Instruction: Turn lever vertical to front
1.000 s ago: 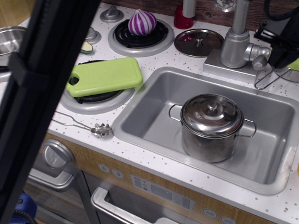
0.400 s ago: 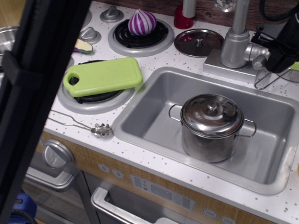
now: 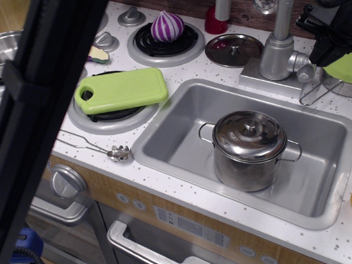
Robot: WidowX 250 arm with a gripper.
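Observation.image: speckled white counter (image 3: 186, 194) w/ sink (image 3: 164, 130); gripper (image 3: 334, 42) state unclear.

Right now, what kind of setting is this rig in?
Likely a toy play kitchen: a moulded grey sink basin holding a lidded steel pot, silver stove burners with a purple-striped toy onion, and a grey tap with a short silver lever.

No legible text, labels, brands or numbers anywhere (panel markings too small).
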